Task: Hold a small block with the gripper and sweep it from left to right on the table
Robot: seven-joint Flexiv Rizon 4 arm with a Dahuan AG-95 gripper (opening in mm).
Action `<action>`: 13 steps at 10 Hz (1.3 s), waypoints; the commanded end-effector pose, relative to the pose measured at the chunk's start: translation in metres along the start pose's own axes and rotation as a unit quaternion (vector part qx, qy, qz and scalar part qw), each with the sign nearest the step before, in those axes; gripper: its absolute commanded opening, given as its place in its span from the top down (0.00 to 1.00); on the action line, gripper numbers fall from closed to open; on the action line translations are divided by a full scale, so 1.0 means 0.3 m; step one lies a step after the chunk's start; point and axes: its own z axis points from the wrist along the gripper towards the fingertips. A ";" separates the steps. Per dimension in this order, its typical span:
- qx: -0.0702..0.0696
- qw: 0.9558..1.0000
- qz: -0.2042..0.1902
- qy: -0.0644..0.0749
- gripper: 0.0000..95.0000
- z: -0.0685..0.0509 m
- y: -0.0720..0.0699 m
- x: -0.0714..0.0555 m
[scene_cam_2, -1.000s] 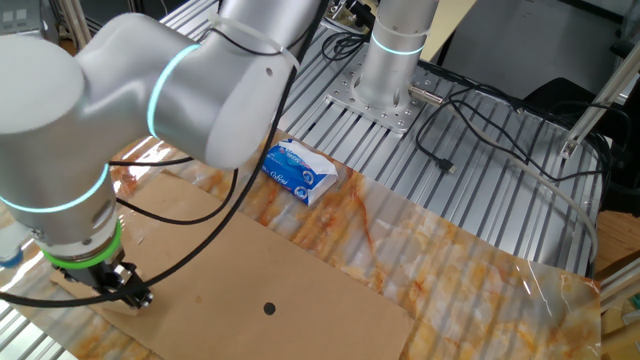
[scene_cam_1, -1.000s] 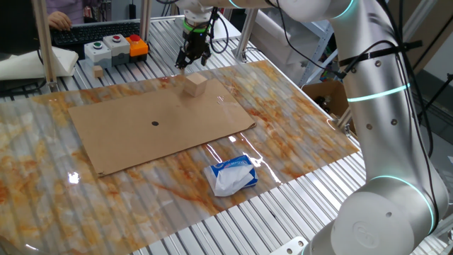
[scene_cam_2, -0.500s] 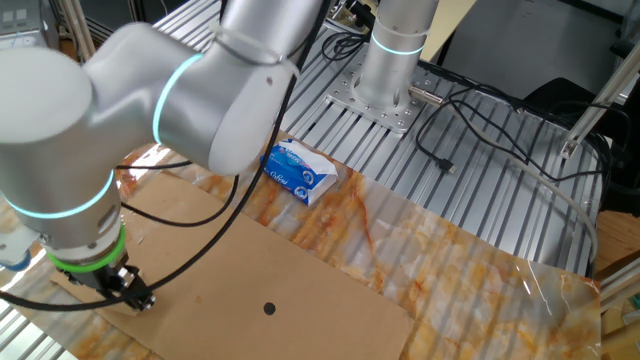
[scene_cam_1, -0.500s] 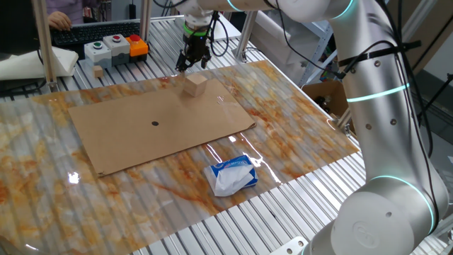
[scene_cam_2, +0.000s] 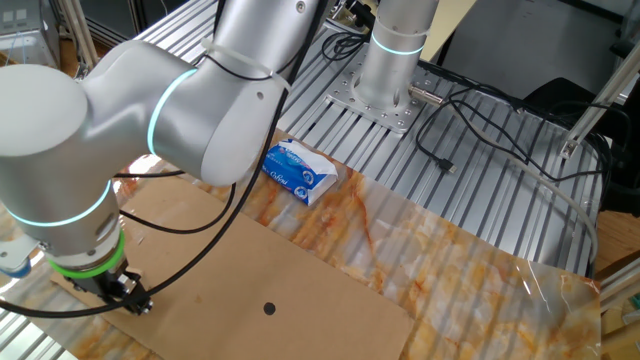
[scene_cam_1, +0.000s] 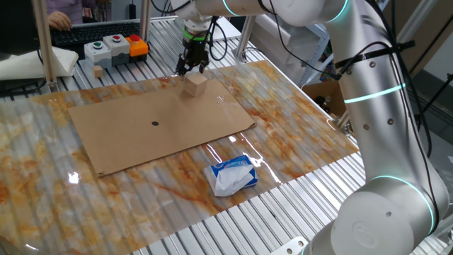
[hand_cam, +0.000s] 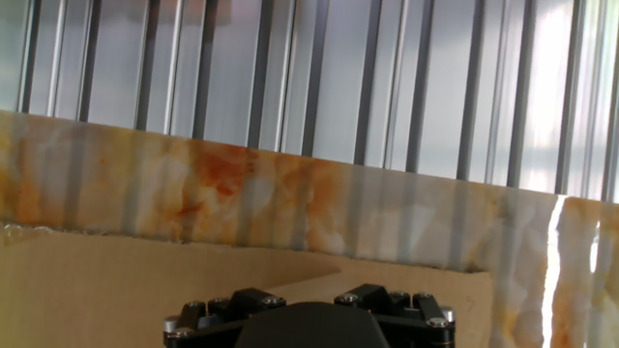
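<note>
The block (scene_cam_1: 195,85) is not yet being held; the gripper (scene_cam_1: 191,66) is being poised just above it, fully open. A descent and grasp are being called for before sweeping.

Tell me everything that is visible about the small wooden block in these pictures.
The small block is a pale tan cube that looks like plain wood, with no marks on the faces that show. It stands flat on the far corner of the brown cardboard sheet, which lies on the marbled table. Nothing holds it: the black pincer hangs just behind and above it, apparently not touching. Only one fixed view shows the block; in the other fixed view the arm hides it.
</note>
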 end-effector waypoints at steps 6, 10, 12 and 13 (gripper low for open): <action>-0.006 1.000 0.003 0.000 0.20 0.023 0.005 -0.001; -0.007 1.000 0.001 0.000 0.40 0.025 0.006 -0.001; -0.008 1.000 0.000 0.000 0.40 0.025 0.007 -0.001; -0.008 1.000 0.000 0.000 0.40 0.025 0.007 -0.001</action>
